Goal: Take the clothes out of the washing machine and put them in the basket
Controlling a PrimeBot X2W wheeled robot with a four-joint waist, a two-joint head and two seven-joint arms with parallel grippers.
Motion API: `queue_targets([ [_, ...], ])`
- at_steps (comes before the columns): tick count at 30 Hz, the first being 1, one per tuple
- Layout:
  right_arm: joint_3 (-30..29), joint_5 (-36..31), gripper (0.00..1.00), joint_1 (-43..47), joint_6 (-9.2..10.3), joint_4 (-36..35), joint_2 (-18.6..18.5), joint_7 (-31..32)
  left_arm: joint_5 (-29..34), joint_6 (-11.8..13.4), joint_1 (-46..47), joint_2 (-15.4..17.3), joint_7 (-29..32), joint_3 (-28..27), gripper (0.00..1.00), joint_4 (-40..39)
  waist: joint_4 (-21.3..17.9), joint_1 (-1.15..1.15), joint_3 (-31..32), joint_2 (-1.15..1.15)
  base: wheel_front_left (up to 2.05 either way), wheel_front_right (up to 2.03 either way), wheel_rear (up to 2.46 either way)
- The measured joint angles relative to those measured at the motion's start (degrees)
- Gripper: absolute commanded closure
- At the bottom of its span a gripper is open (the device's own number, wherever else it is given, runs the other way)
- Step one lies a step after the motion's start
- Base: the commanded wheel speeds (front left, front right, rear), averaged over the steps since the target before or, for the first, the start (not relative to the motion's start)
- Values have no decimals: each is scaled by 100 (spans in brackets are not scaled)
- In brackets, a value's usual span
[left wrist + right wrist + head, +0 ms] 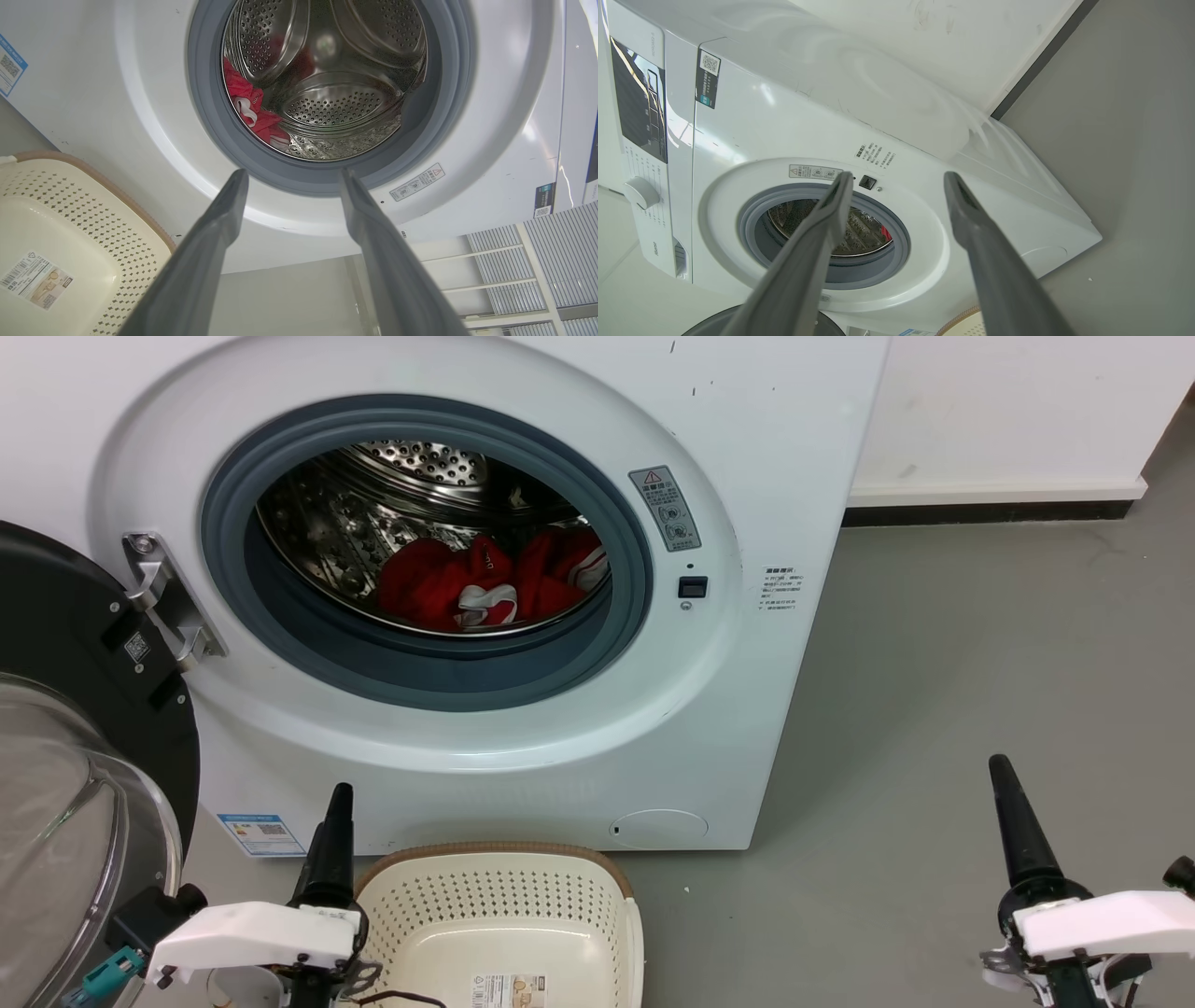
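- Both grippers sit closest to the cameras. The left gripper (293, 173) has its fingers spread apart and empty, aimed at the drum mouth. The right gripper (899, 175) is likewise spread and empty, out to the side over the grey floor (934, 709). I judge that neither has started a reach.
- Next in size is the washing machine (523, 775), white and standing on the floor. Its grey rubber ring (448, 677) frames the steel drum (420, 462).
- Its door (56, 616), black-rimmed with a domed glass, is swung fully open to the robot's left, which leaves a straight path into the drum.
- Directly below the opening, touching or nearly touching the machine's foot, is the cream basket (495, 851). It holds nothing, and it is probably set there so that a lifted garment has only a short way to drop.
- All the clothes (439, 581) lie low in the drum, a red heap with white trim, so the task is not yet begun.
- As for writing, a grey warning sticker (665, 508) with a red triangle sits beside the ring. A blue-edged sticker (263, 833) carries a QR code, and the basket bottom bears a small label (509, 992). None of the text is large enough to read.
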State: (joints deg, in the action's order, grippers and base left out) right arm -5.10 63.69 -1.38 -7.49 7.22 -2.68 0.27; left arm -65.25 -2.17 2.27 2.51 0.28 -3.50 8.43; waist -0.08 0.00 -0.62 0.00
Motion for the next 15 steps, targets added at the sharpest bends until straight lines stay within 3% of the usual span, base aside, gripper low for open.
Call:
queue_targets([
  [15,158,-1733,0,187,0,-319,0,-322,1411,390,-132,127,-318,346,0,-358,-15,0,-25,0,0,0,0],
])
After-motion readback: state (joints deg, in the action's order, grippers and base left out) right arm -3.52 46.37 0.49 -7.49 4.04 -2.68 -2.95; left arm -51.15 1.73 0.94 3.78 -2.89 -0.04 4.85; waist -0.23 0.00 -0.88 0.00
